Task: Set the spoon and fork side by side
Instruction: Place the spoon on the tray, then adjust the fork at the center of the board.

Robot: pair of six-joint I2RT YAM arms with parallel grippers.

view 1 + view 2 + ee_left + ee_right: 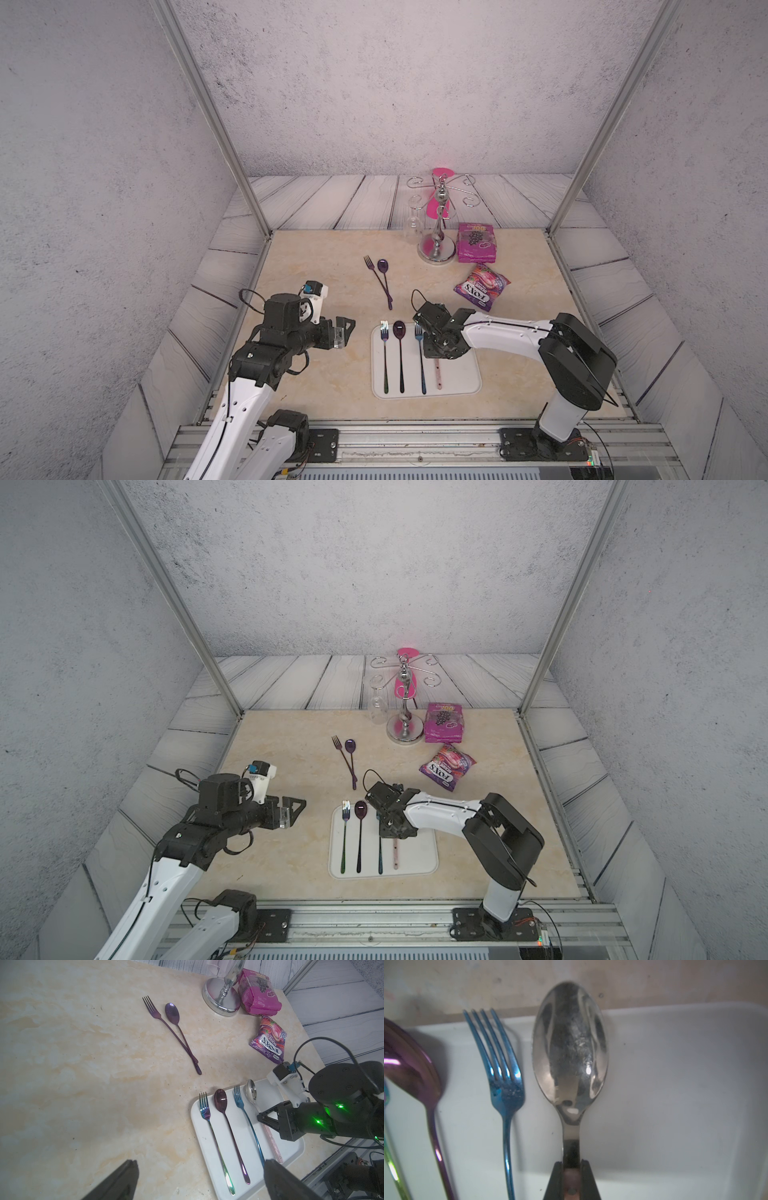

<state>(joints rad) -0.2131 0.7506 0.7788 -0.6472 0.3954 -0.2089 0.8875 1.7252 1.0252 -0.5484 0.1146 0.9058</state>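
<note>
Both top views look steeply down over the whole surface (316, 270) (282, 750). Both wrist views share the tray (291, 1153) (675, 1084); the right one sits very close to the spoon (570, 1047).

In both top views, even, diffuse light from above is filling the scene, leaving only faint shadows on the beige marble-patterned tabletop (324, 291), while wide-angle distortion is splaying the grey aluminium frame posts (210, 108) toward the edges. In the right wrist view, the picture is running dim and soft: the polished silver spoon (570, 1047) is carrying small glare spots, and the glossy purple spoon (409, 1076) is blurring at the frame border.
</note>
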